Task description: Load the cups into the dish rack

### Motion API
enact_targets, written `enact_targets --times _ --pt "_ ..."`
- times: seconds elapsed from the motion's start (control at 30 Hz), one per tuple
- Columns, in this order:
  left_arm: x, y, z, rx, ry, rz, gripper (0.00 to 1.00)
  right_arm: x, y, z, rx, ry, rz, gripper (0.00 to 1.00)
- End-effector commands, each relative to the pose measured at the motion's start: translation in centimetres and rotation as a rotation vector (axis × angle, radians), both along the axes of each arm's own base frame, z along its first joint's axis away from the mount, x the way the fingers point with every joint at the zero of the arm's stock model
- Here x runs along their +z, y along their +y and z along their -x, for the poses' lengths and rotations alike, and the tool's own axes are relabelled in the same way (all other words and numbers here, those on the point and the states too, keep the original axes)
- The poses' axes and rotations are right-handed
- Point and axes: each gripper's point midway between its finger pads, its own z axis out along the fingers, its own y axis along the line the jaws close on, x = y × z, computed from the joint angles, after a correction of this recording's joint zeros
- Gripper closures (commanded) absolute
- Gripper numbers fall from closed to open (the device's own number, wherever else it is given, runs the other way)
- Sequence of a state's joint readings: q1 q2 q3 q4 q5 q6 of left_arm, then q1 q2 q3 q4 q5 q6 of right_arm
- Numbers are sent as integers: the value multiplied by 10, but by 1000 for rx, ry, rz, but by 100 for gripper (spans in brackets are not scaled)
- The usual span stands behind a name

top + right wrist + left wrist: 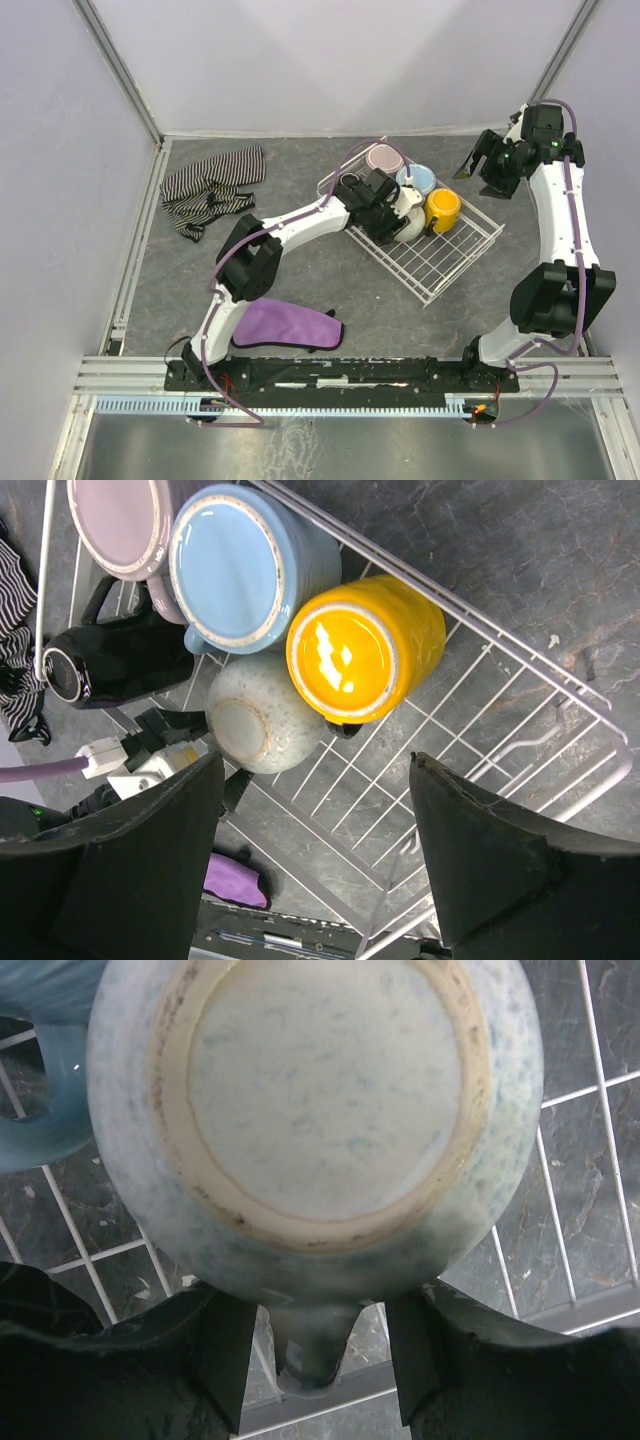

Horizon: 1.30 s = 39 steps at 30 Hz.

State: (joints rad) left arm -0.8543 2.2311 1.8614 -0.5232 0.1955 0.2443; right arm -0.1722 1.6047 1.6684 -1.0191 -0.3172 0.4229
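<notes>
The white wire dish rack [455,255] lies right of centre. Upside down in its far corner stand a pale pink cup [384,157], a light blue cup [417,180], a yellow cup [442,210], a black cup [352,186] and a speckled cream-white mug [410,228]. My left gripper [390,215] is at the cream mug [315,1110]. Its fingers [225,1345] straddle the mug's handle [315,1345] with gaps on both sides, open [318,1310]. My right gripper [478,160] hovers open and empty [315,760] above the rack's far right corner. The dusty-blue handleless cup is out of view.
A striped cloth [210,185] lies at the far left. A purple cloth [285,325] lies near the left arm's base. The near half of the rack [500,640] holds no cups. Walls close in the table on three sides.
</notes>
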Motion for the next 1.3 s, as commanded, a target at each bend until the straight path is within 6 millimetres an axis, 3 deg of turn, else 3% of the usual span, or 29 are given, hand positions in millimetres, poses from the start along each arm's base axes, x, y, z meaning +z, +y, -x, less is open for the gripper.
enact_targets --times 0.0,0.27,0.8,0.93,1.07,1.27 --pt "9 17 40 -56 99 -57 40 16 5 -12 12 -75 -20 17" --pt "41 1 35 -53 83 24 35 16 9 -14 25 -78 -40 16" --pt "94 9 18 36 19 -5 29 17 16 -19 39 -84 -57 16" --pt "110 34 11 160 4 -5 29 22 17 -22 49 -96 -49 16" --pt "122 78 4 380 -23 -23 29 34 23 -28 73 -123 -32 16" --pt "158 148 16 665 -96 -8 28 52 43 -41 132 -170 -54 16"
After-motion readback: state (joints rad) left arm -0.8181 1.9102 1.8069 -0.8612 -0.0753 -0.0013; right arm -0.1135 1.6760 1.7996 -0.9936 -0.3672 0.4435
